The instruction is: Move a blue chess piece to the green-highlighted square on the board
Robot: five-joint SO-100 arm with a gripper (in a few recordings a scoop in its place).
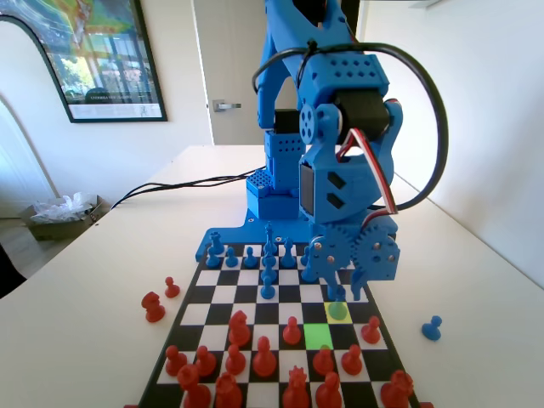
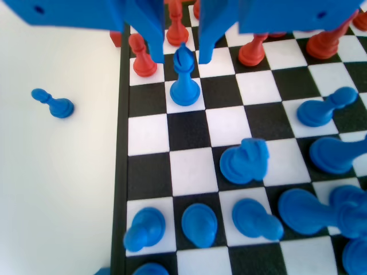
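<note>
In the fixed view the claw point(image 1: 347, 287) hung low over the right-hand part of the board point(image 1: 212, 299), its tips just above the blue chess piece point(image 1: 338, 308), which stood on the yellow-tinted square point(image 1: 330, 316) at lower centre-right of the frame. The green-highlighted square point(image 1: 318, 336) lay directly below that square in the picture and carried no piece. In the wrist view the claw point(image 2: 180, 52) was only slightly open, its two jaws hanging from the top edge on either side of the blue chess piece point(image 2: 184, 83); whether either jaw touched the piece could not be told. The piece stood upright on a white square near the board's left edge point(image 2: 121, 172). Red pawns point(image 2: 142, 56) stood just beyond it toward the top of the frame. A second blue pawn point(image 2: 53, 103) lay off the board on the tabletop point(image 2: 57, 189) at left in the wrist view, and at lower right in the fixed view point(image 1: 432, 327). Two red pieces point(image 1: 154, 306) stood off the board at left in the fixed view. A framed poster point(image 1: 93, 51) hung at upper left; its caption strip was too small to read. No brand marks were legible.
</note>
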